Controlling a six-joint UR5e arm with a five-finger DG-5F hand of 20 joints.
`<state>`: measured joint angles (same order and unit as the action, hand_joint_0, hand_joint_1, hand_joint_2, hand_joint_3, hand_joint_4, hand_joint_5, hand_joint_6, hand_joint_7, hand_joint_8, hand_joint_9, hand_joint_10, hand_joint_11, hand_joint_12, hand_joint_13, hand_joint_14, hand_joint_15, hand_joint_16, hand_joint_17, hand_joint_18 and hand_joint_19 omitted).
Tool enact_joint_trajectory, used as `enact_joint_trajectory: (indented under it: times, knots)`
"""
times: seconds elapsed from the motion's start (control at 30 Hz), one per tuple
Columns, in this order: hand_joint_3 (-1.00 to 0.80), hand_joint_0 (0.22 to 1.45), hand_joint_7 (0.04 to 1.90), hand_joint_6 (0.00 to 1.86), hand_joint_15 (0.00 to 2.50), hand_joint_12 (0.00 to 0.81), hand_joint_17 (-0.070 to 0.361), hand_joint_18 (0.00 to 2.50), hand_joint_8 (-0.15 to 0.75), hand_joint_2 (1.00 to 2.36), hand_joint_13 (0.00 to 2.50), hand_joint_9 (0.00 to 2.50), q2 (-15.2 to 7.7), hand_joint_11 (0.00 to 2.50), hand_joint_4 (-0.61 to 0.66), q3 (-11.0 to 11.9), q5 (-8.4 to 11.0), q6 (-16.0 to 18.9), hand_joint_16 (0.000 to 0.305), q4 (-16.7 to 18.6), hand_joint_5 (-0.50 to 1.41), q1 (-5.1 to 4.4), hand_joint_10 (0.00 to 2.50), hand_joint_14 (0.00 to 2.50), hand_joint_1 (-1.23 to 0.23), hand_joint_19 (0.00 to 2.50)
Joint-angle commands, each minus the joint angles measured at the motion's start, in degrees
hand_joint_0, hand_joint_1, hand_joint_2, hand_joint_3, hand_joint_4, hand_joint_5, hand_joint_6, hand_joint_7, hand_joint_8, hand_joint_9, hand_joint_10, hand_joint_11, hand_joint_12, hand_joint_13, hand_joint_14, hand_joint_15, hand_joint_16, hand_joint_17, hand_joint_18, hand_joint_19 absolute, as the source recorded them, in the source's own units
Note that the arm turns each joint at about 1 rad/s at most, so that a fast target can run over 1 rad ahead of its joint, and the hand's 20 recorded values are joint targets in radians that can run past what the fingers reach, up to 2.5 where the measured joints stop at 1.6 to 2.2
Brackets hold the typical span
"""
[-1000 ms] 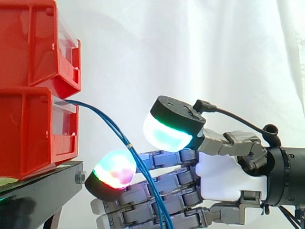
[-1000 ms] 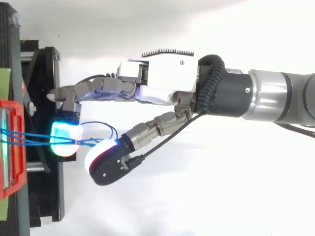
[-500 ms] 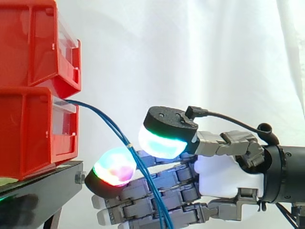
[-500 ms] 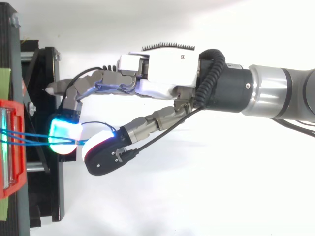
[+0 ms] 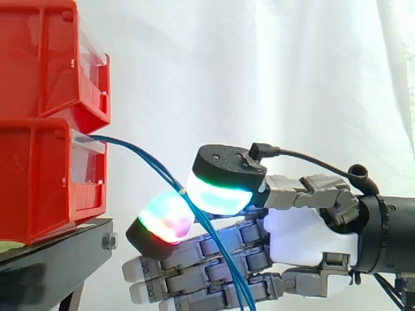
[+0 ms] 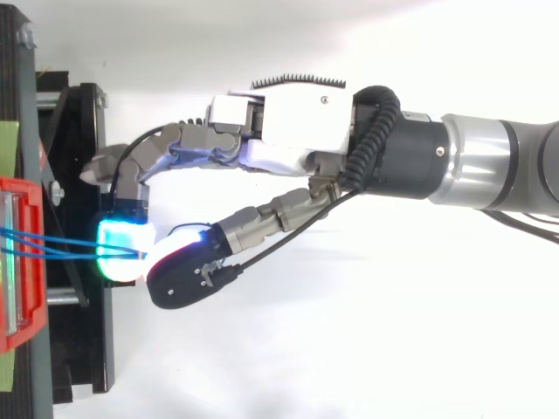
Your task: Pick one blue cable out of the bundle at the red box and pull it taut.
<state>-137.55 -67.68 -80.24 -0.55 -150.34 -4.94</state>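
Along the left edge, two stacked red bins (image 5: 39, 175) of glossy hard plastic with clear front panels sit on the black stand (image 5: 58, 249), a flat, matt metal-looking slab. From the front edge of the lower bin the blue cables (image 5: 150, 164) run out as thin, smooth, round strands, sagging rightward off the stand's edge to the hand (image 5: 305, 236). There the thumb's glowing pad (image 5: 220, 191) and one curled finger's pad (image 5: 165, 217) close together on them in a pinch; below the pinch the strands hang loose past the grey jointed fingers. Whether one strand or several sits between the pads I cannot tell. The palm is white moulded shell, the pads thick, rounded and soft-looking. I judge the cable light, limp and rather slippery: it should bend freely, resist nothing until taut, and could slide through smooth pads, so a firm pinch on a single strand, just clear of the bin front, looks the best hold
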Motion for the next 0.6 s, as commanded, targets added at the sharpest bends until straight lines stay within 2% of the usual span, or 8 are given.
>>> enact_joint_trajectory:
  times: [0.0, 0.2, 0.57]
  knots:
    - [-0.16, 0.58, 0.9, 0.94, 0.12, 0.373, 0.132, 0.05, 0.324, 1.02, 0.2, 0.3, 0.0, 0.18, 0.12, 0.0, -0.09, 0.02, 0.058, 0.05, -0.17, 0.01, 0.0, 0.0, -0.78, 0.05]
    - [-0.12, 0.61, 0.96, 0.95, 0.12, 0.377, 0.135, 0.11, 0.335, 1.02, 0.24, 0.32, 0.0, 0.2, 0.06, 0.09, -0.09, 0.02, 0.06, 0.05, -0.17, 0.01, 0.0, 0.01, -0.81, 0.04]
    - [-0.23, 0.64, 0.9, 0.95, 0.12, 0.374, 0.13, 0.18, 0.329, 1.01, 0.27, 0.34, 0.0, 0.22, 0.06, 1.41, -0.18, 0.11, 0.058, -0.66, -0.18, 0.01, 0.0, 0.0, -0.87, 0.04]
